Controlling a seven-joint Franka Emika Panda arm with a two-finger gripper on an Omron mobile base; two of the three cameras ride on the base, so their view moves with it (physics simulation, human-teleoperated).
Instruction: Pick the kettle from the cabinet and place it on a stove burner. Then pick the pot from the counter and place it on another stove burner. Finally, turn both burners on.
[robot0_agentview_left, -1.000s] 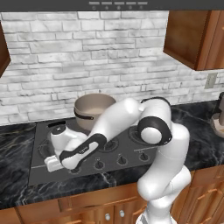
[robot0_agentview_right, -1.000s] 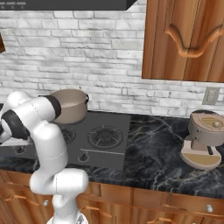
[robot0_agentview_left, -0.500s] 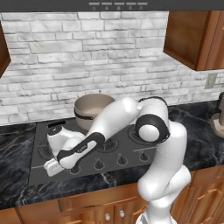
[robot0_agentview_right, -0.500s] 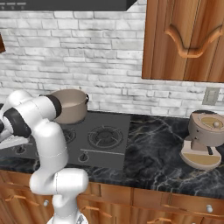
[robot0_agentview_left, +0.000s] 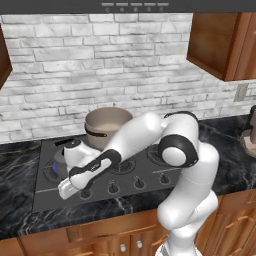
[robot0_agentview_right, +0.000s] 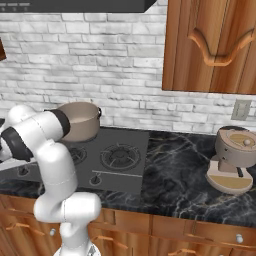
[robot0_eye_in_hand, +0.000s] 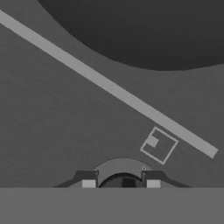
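Pincer (robot0_eye_in_hand: 121, 181) is down at the front-left edge of the cooktop (robot0_agentview_left: 145, 172), tips straddling a small round knob (robot0_eye_in_hand: 122, 168) in the hand view; I read it as closed on that knob, or nearly so, but contact isn't clear from here

Kettle (robot0_agentview_left: 70, 152) sits on the left burner, mostly hidden behind the hand. Blue at that burner in the left base view is the kettle's side, so I judge no burner is lit yet. Pot (robot0_agentview_left: 106, 126) is on the rear burner, just behind the forearm. Both placements look done; my guess is we're on the knob-turning step

Risks as I see them:
- wrong knob: the row (robot0_agentview_left: 125, 185) along the front edge is tightly spaced, and I can't confirm which burner this one drives. Turning a knob for an empty burner would miss the goal
- slip: if the tips only graze the knob, wrist rotation spins air and nothing lights
- forearm lies low across the cooktop, close to the pot; a wide wrist roll could nudge it off its grate
- hand is just beside the kettle, so any lift-out toward the rear could clip it

Black marble surface (robot0_agentview_right: 190, 170) to the right carries a beige appliance (robot0_agentview_right: 235, 160), well apart, no concern
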